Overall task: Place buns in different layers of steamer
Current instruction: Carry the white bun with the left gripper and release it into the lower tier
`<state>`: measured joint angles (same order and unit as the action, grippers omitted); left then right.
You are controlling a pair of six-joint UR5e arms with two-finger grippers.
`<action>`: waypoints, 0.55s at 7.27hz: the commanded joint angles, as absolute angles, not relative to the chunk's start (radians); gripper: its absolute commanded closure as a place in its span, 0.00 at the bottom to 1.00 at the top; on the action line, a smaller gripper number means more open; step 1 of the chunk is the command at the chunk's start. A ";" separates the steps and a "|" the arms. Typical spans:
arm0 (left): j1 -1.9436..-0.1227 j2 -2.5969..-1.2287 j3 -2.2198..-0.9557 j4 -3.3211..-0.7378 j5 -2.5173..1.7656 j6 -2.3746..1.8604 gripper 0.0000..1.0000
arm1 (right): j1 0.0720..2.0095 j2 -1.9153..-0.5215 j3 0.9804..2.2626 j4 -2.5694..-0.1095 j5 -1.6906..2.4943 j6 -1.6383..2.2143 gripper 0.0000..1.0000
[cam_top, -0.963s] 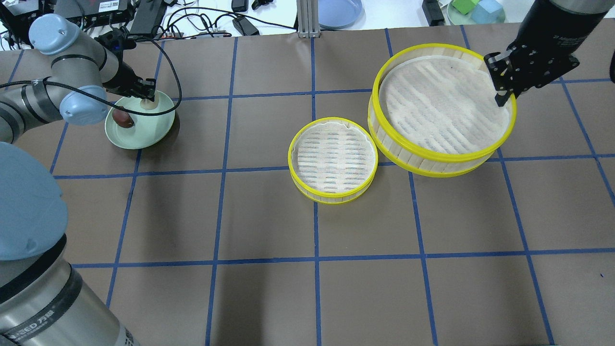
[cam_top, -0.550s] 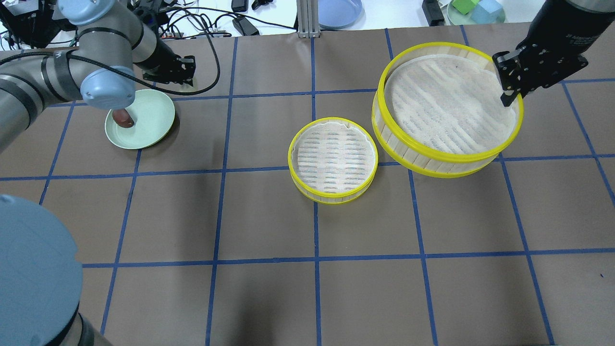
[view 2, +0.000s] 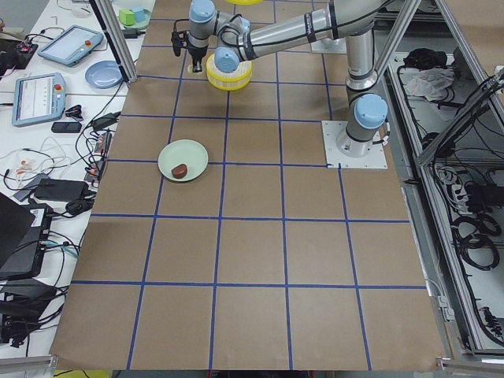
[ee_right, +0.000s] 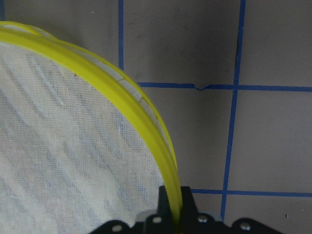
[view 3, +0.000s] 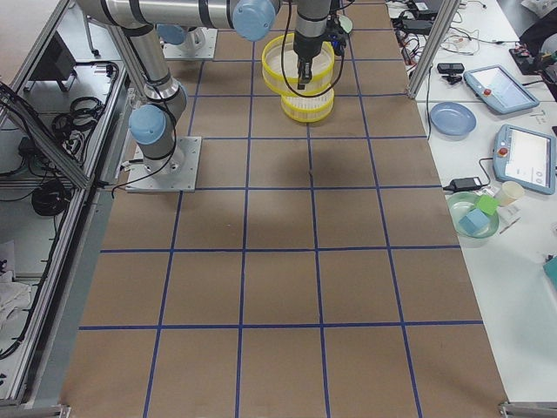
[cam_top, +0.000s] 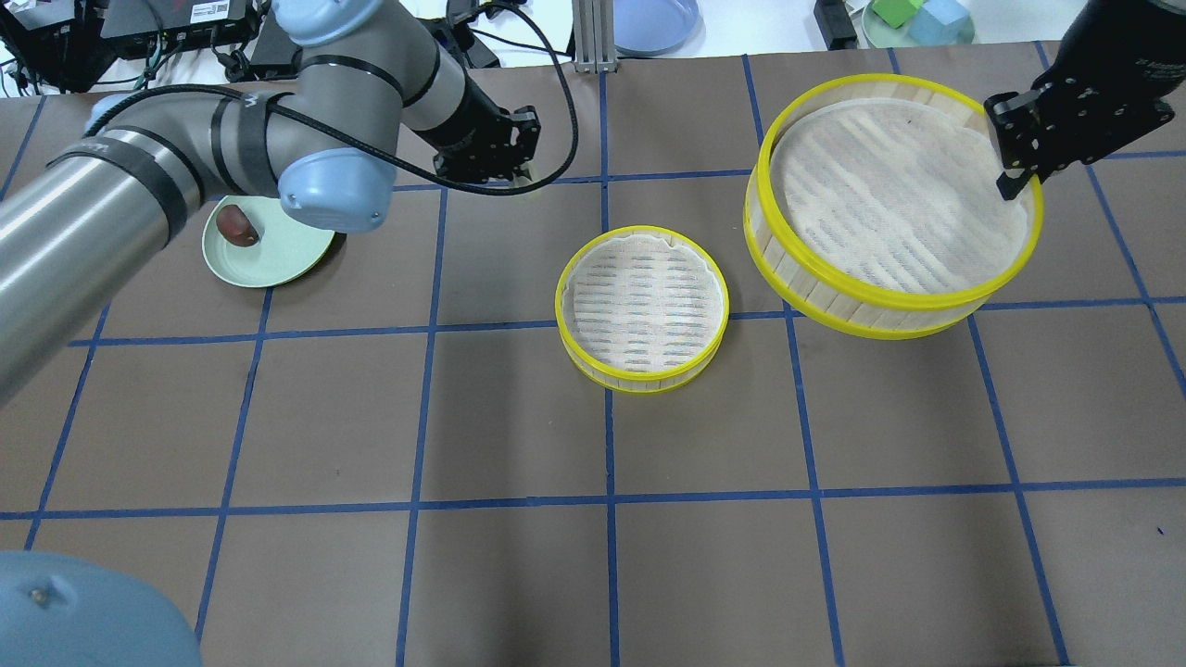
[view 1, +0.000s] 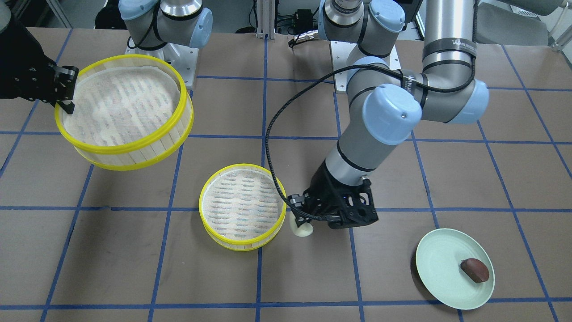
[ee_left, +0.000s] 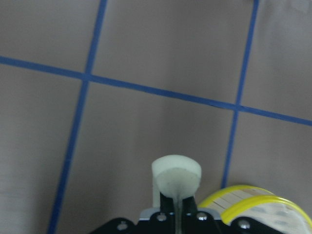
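Since the earlier overhead frames, the left gripper (view 1: 304,218) has left the plate (view 1: 447,290) and carried the white bun (view 1: 303,230) across towards the trays, while the lifted tray (view 1: 134,147) has drifted slightly further to the robot's right

From the front, the left fingers pinch the white bun, which hangs just beside the resting tray (view 1: 241,243), outside its yellow rim and not yet over its floor. The brown bun (view 1: 474,270) lies alone on the plate, well apart. The right gripper (view 1: 66,105) holds the lifted tray by its rim, tilted and clear of the paper

From overhead, both tray floors are bare, and the left arm hides the white bun

From the two end views the trays are small at the far end. The left end view confirms the brown bun on the plate

From the left wrist camera, the white bun sits clamped between the fingers, with the resting tray's rim at the lower right corner

From the right wrist camera, the fingers are closed on the yellow rim, one inside and one outside

So no bun is placed yet. The white one looks close to its drop; the brown one is still to fetch, and it needs the other tray
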<state>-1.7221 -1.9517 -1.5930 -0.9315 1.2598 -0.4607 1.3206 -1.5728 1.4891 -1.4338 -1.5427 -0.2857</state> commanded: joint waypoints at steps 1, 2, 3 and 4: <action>-1.813 -1.965 -1.661 -0.901 1.212 -0.529 1.00 | 1.290 -1.571 1.489 -1.448 -1.554 -0.310 0.94; -1.847 -1.965 -1.676 -0.897 1.209 -0.531 1.00 | 1.222 -1.566 1.489 -1.469 -1.551 -0.368 0.94; -1.891 -1.976 -1.680 -0.896 1.212 -0.532 1.00 | 1.151 -1.562 1.493 -1.471 -1.542 -0.402 0.94; -1.916 -1.991 -1.681 -0.896 1.212 -0.532 0.84 | 1.137 -1.556 1.494 -1.468 -1.534 -0.419 0.94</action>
